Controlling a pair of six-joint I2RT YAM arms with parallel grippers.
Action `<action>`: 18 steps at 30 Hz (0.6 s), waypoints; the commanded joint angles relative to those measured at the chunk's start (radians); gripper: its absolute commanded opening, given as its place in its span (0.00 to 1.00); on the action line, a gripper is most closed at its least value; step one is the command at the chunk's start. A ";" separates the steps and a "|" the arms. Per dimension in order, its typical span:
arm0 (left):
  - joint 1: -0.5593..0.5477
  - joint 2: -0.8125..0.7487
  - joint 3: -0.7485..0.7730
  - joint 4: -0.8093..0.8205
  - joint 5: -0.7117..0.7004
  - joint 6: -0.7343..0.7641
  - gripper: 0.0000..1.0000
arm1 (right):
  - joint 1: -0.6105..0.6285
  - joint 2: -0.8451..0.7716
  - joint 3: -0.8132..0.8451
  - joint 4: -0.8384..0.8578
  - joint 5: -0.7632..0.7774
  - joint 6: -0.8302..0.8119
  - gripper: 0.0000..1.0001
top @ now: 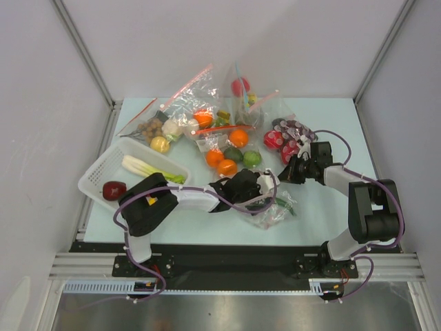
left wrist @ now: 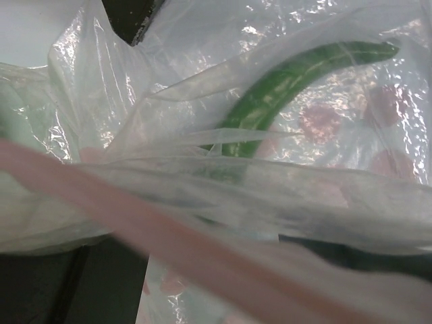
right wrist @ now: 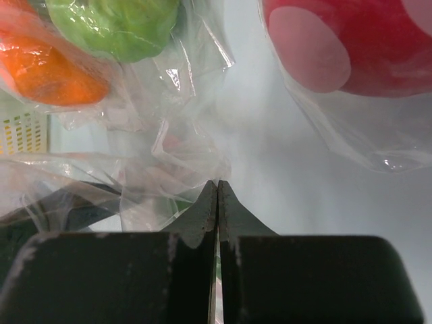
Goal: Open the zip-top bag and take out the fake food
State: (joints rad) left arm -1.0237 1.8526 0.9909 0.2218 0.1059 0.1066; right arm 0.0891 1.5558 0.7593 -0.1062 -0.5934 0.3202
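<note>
Looking down from above, the zip-top bag (top: 274, 209) lies crumpled well to the right of the white basket (top: 96, 178). The left gripper (top: 247, 185) is at the bag's basket-side edge and the right gripper (top: 288, 170) is just past its far side. The basket holds one leek (top: 141, 167) and one dark red apple (top: 114, 190).

In the left wrist view, one pink zip strip (left wrist: 135, 223) crosses the foreground and one curved green piece (left wrist: 270, 94) sits inside the film. This pincer is open.

In the right wrist view, the two fingers (right wrist: 196, 216) are pressed together. Film lies at their tips, but it is unclear whether any is nipped.

If the bag is not pinned, a pull on the green piece could drag the whole bag along, or the pincer could catch film instead of food.
</note>
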 commanded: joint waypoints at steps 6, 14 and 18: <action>0.022 0.062 0.060 -0.001 0.037 0.025 0.63 | 0.012 -0.003 0.000 0.011 -0.039 -0.012 0.00; 0.024 0.048 -0.003 -0.002 0.071 0.024 0.34 | 0.011 -0.011 0.000 0.005 -0.020 -0.013 0.00; 0.027 0.040 -0.009 -0.015 0.093 0.028 0.18 | 0.011 -0.010 0.003 0.002 -0.017 -0.013 0.00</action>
State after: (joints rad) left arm -1.0008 1.9125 1.0054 0.2306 0.1513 0.1238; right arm 0.0959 1.5558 0.7593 -0.1070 -0.6029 0.3195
